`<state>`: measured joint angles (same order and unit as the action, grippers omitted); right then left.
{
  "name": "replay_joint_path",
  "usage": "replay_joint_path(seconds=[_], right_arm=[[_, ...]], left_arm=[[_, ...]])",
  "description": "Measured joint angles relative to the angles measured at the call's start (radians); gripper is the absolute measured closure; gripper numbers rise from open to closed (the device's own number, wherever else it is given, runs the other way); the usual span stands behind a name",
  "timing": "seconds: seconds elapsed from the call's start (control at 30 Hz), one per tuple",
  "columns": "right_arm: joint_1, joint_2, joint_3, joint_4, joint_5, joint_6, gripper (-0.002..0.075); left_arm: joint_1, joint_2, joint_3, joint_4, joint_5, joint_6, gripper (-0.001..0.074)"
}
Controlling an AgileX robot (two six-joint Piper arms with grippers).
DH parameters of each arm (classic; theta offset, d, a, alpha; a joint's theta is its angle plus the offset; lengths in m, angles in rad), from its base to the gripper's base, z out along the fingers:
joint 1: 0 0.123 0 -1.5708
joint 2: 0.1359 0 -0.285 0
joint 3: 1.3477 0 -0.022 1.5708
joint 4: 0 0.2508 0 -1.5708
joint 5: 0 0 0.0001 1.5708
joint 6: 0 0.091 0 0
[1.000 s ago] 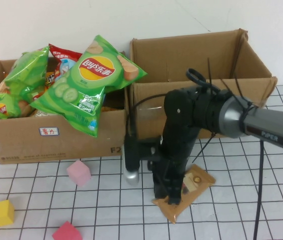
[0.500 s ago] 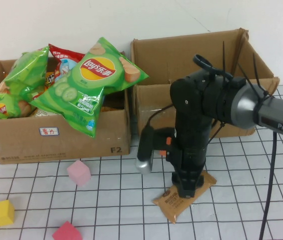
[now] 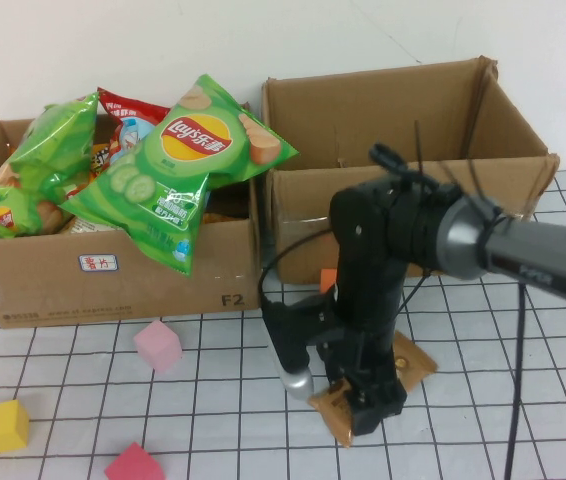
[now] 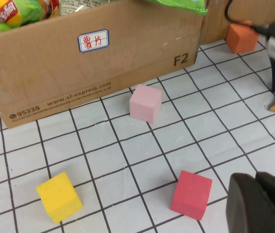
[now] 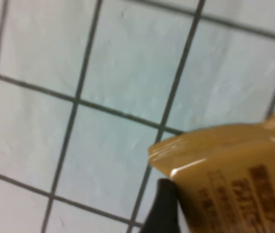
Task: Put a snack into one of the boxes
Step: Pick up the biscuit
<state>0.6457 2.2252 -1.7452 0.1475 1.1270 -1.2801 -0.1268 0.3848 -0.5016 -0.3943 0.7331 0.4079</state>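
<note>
1. Your right gripper (image 3: 368, 405) is down on the brown snack packet (image 3: 411, 362), hiding most of it; I can't tell how its jaws stand.
2. Your left gripper (image 4: 260, 203) is held high above the foam cubes (image 4: 191, 193), fingers together.
3. Corrugated boxes (image 3: 113, 270) at the back: the left is heaped with glossy chip bags (image 3: 178, 160), the right box (image 3: 403, 130) is open-topped.

White desk (image 3: 213, 400) with black grid lines. On it: two brown boxes side by side at the back, left box (image 3: 113, 275) with a white label, right box (image 3: 403, 130). In front: pink cube (image 3: 158, 346), yellow cube (image 3: 3, 425), red cube (image 3: 133, 465), orange cube (image 4: 238, 38) by the boxes, brown snack packet (image 3: 413, 360) lying flat.
</note>
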Motion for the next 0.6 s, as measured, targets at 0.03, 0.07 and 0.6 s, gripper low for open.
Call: replay_joint_path(seconds=[0.03, 0.07, 0.6], right_arm=[[0.000, 0.011, 0.000, -0.005, 0.000, -0.006, 0.0136], [0.000, 0.014, 0.000, -0.006, -0.004, -0.006, 0.0136], [0.000, 0.013, -0.026, 0.058, 0.067, 0.013, 0.0257]], left_arm=[[0.000, 0.000, 0.000, 0.000, 0.000, 0.002, 0.0736], [0.000, 0.000, 0.000, 0.000, 0.000, 0.003, 0.0736], [0.000, 0.000, 0.000, 0.000, 0.000, 0.011, 0.0736]])
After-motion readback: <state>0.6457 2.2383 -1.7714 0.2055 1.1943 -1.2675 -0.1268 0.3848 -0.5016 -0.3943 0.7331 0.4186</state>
